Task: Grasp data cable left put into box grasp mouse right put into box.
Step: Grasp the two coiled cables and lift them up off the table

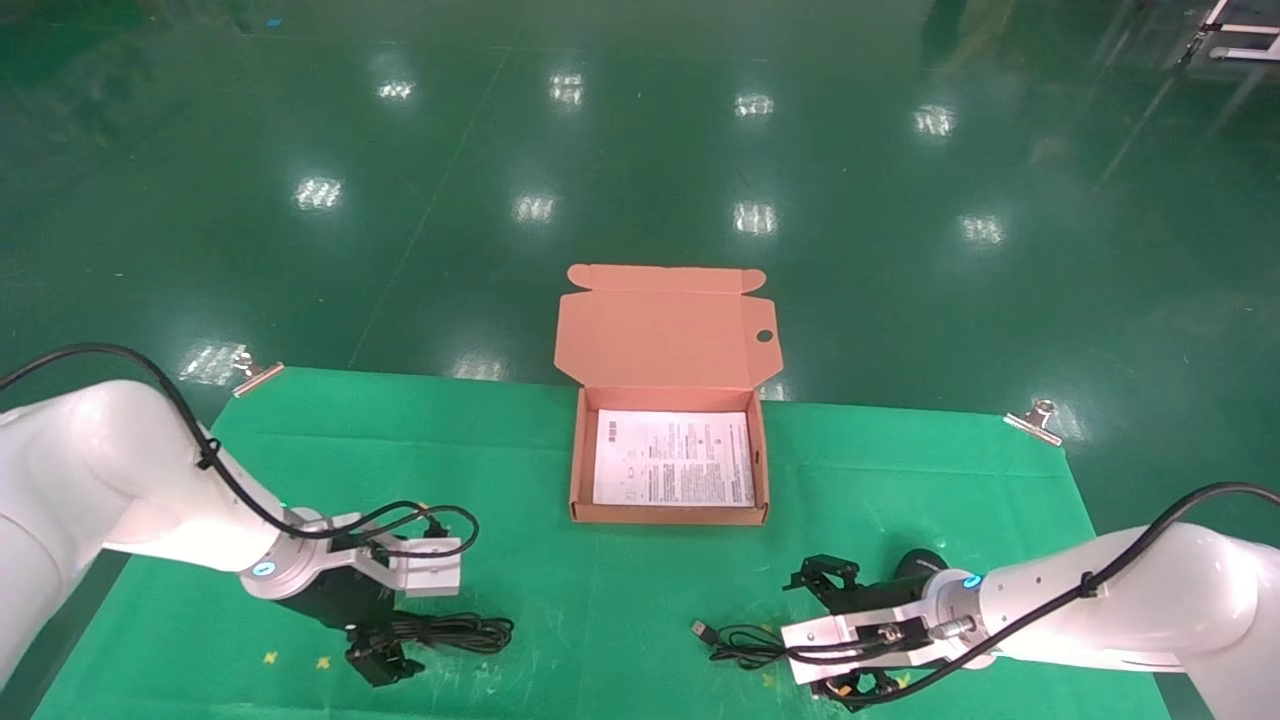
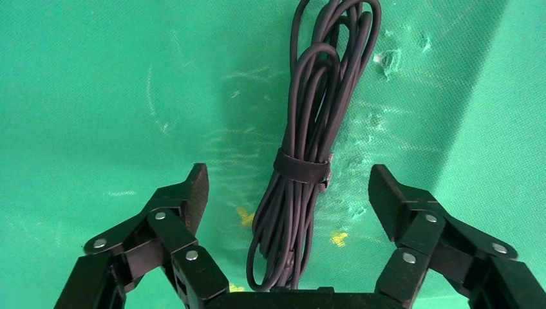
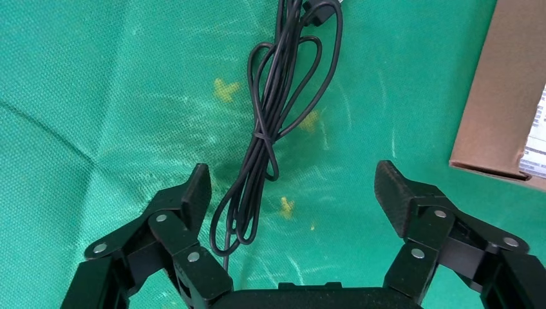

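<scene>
Left hand (image 2: 290, 193) wide, straddling data cable (image 2: 309, 148); right hand (image 3: 293, 193) wide over mouse cord (image 3: 270, 129).

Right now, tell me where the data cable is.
In the head view the data cable lies on the green mat's near left, under the open left hand, left of the box.

On the bench lie one box (image 1: 668, 512) with one white printed sheet (image 1: 673, 458) inside, one bundled data cable (image 1: 455, 631) at near left, one mouse (image 1: 920, 566) with one thin cord (image 1: 740, 642) at near right, two metal clips (image 1: 256, 374) at the far corners, and two tools, left tool (image 1: 385, 662) and right tool (image 1: 822, 575).
</scene>
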You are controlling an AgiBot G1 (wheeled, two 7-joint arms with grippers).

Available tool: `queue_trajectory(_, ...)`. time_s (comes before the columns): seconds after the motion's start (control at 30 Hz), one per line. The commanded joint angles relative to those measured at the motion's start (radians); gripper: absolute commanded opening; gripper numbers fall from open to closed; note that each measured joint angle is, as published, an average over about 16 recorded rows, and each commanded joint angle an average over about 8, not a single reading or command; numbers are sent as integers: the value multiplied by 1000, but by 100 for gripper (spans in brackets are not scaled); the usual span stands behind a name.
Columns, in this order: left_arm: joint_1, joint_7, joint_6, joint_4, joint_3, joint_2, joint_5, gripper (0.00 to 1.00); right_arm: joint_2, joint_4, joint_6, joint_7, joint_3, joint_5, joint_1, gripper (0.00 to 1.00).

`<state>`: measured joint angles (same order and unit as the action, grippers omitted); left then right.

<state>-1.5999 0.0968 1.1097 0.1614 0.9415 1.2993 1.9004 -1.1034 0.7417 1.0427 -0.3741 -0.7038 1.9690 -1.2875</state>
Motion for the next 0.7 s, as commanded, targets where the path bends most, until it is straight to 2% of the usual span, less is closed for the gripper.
queue_trajectory(0.03, 0, -1, 1, 4, 0, 0, 0, 0, 1, 3, 2, 0, 0, 0, 0, 0)
queue_trajectory(0.7, 2, -5, 6, 17, 2, -2, 3, 0, 5, 14, 10, 1, 1, -2, 0, 0)
